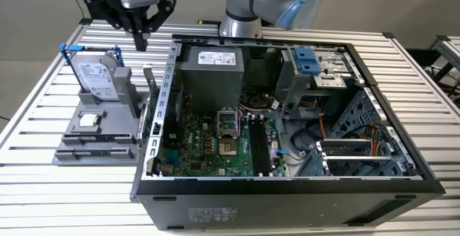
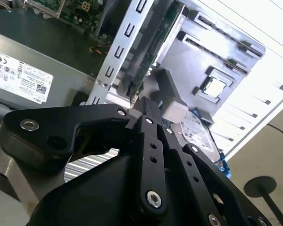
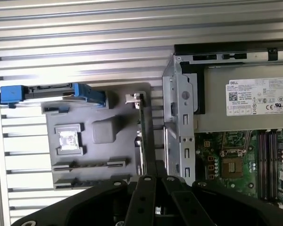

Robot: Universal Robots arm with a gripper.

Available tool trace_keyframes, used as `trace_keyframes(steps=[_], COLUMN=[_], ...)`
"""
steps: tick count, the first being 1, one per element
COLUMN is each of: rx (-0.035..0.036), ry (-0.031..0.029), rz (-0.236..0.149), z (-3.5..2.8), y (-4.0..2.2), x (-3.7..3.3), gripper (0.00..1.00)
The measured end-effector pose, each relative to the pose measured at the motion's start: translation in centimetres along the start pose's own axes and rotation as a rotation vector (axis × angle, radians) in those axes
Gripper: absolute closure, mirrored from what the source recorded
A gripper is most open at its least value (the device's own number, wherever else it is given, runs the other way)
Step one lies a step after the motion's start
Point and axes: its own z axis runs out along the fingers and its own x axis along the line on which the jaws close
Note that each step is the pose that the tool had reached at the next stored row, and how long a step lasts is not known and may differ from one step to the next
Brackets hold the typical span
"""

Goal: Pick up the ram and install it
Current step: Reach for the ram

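Ram (image 3: pixel 141 120) stands on edge in the gray holder (image 3: pixel 99 150) (just beside the open computer case (image 1: pixel 287 193)); the gripper (image 1: pixel 141 44) hangs above it, fingers pressed together, holding nothing.

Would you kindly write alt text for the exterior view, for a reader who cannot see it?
The gripper hangs above the ram, which stands on edge in a grey holder beside the open computer case on a slatted table.
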Motion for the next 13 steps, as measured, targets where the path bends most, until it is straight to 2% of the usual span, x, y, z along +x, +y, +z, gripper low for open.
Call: trace_keyframes(steps=[8,13], rx=[-0.0003,-0.0011], ry=[-0.0059,-0.0168], rz=[0.000,-0.001], z=[0.04,0.07], y=[-0.27,-0.43], x=[3.64,5.91], gripper=[1.00,1.00])
